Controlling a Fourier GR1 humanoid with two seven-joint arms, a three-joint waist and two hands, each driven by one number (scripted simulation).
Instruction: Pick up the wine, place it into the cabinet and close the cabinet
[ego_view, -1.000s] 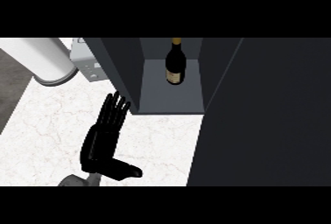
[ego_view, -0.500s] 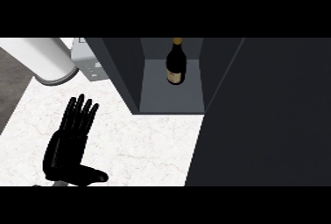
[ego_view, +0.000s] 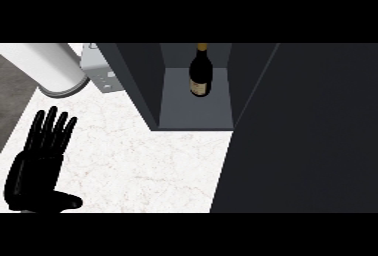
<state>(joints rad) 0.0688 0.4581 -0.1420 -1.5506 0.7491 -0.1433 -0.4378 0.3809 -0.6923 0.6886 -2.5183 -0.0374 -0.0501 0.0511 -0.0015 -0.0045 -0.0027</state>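
Observation:
The dark wine bottle (ego_view: 199, 71) with a pale label stands upright inside the open cabinet (ego_view: 193, 115), towards the back of its grey shelf. The cabinet's dark door (ego_view: 310, 130) fills the right side of the head view. My left hand (ego_view: 40, 160) is low at the left over the white marble counter, fingers straight and pointing up, thumb out to the right, holding nothing. It is well apart from the cabinet and the bottle. My right hand does not show.
A white cylinder (ego_view: 46, 67) lies at the upper left, with a grey box-like appliance (ego_view: 100, 72) beside it against the cabinet's left wall. The marble counter (ego_view: 148, 165) stretches between my left hand and the cabinet; its left edge runs near the hand.
My left hand has drawn back, moving left and down away from the cabinet. The bottle stays in the cabinet.

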